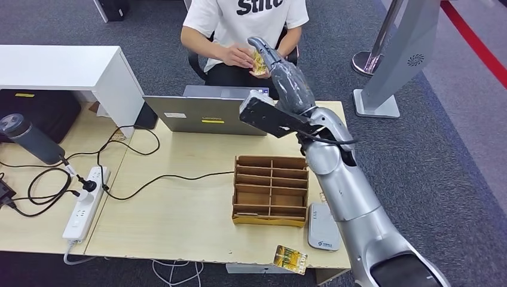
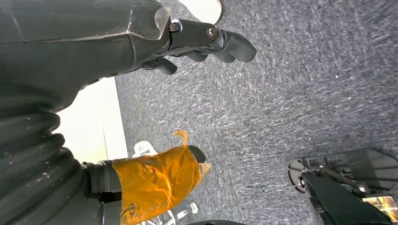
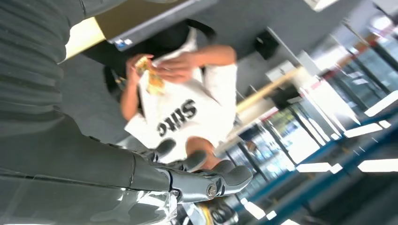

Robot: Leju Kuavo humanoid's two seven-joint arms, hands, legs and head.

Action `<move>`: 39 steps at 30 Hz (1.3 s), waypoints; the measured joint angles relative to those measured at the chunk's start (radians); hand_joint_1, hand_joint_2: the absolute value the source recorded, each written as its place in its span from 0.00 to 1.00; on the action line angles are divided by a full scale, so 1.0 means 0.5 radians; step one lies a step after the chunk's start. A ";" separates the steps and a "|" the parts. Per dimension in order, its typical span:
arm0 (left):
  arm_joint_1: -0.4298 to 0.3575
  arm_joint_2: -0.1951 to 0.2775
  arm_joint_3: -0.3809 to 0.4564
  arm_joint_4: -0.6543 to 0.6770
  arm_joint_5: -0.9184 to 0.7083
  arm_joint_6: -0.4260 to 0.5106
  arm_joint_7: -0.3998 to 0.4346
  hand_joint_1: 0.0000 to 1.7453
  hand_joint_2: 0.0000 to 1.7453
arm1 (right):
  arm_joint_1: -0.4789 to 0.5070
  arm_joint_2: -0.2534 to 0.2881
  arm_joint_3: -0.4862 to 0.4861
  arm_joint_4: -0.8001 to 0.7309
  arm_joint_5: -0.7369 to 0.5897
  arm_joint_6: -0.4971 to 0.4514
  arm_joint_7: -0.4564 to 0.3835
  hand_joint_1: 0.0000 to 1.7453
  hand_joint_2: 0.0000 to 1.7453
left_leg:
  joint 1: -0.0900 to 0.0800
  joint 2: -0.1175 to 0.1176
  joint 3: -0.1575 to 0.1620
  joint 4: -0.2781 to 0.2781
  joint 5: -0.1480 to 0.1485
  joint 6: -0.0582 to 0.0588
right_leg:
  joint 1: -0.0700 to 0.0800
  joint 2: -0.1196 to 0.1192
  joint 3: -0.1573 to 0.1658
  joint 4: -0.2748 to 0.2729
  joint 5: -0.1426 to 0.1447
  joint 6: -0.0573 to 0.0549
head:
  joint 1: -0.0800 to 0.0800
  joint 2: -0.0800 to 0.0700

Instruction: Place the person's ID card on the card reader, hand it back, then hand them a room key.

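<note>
From the head view, our right arm (image 1: 344, 179) reaches up from five o'clock across the wooden desk (image 1: 179, 209) toward the seated person (image 1: 245, 24) at twelve o'clock. Our right hand (image 1: 281, 69) is stretched out just in front of the person's hands, fingers extended and apart, with nothing in it as far as the right wrist view shows. The person's hands (image 1: 239, 57) hold a yellowish patterned card (image 1: 258, 61), and our fingertips sit just beside it; we cannot tell whether they touch it.

On the desk, a wooden compartment box (image 1: 271, 190) stands near the centre, with the grey card reader (image 1: 323, 227) just beside it at its four o'clock. A second patterned card (image 1: 290, 259) lies at the desk's near edge, at six o'clock from the box. An open laptop (image 1: 206, 107) sits at eleven o'clock of the box, a white power strip (image 1: 84, 203) with black cables at nine o'clock, and a dark bottle (image 1: 30, 139) further out.

Our left hand (image 2: 187, 47) hangs over grey carpet, its dark fingers extended and holding nothing and its thumb wrapped in orange tape (image 2: 157, 180).
</note>
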 joint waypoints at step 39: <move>0.068 -0.018 0.327 0.000 0.064 0.083 -0.012 0.00 1.00 | 1.472 -0.454 0.388 -1.139 0.414 -0.570 -0.412 0.00 1.00 | 0.000 0.000 0.002 -0.001 -0.008 0.004 | 0.000 -0.001 0.005 -0.002 -0.006 0.004 | 0.000 0.000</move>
